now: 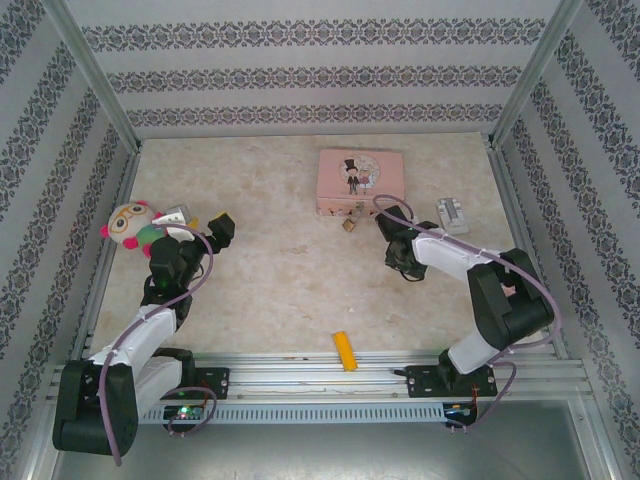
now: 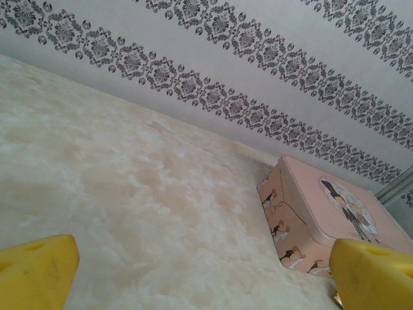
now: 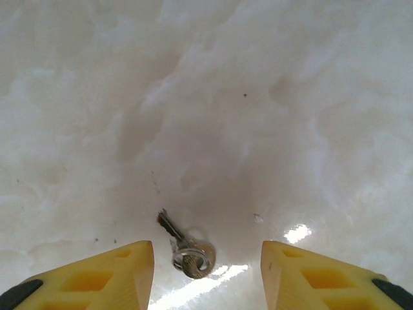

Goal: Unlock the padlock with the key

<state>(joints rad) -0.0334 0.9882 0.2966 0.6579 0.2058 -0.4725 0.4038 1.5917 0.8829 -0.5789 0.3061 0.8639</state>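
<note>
The small silver key [image 3: 184,248] with its ring lies flat on the pale table, its blade pointing away. My right gripper [image 3: 206,279] hangs just above it, open, with the key between the yellow fingers [image 3: 110,278], nearer the left one and untouched. The tiny brass padlock [image 1: 350,225] sits on the table at the front edge of the pink picture tin [image 1: 361,181], a little left of my right gripper [image 1: 400,260]. At the left, my left gripper [image 1: 221,228] is open and holds nothing; it faces the pink tin [image 2: 322,219] across bare table.
A plush toy [image 1: 128,225] with a small white item [image 1: 172,216] lies by the left arm. A yellow bar [image 1: 344,350] rests at the near edge. A white-grey object [image 1: 452,214] lies right of the tin. Patterned walls and metal posts enclose the table.
</note>
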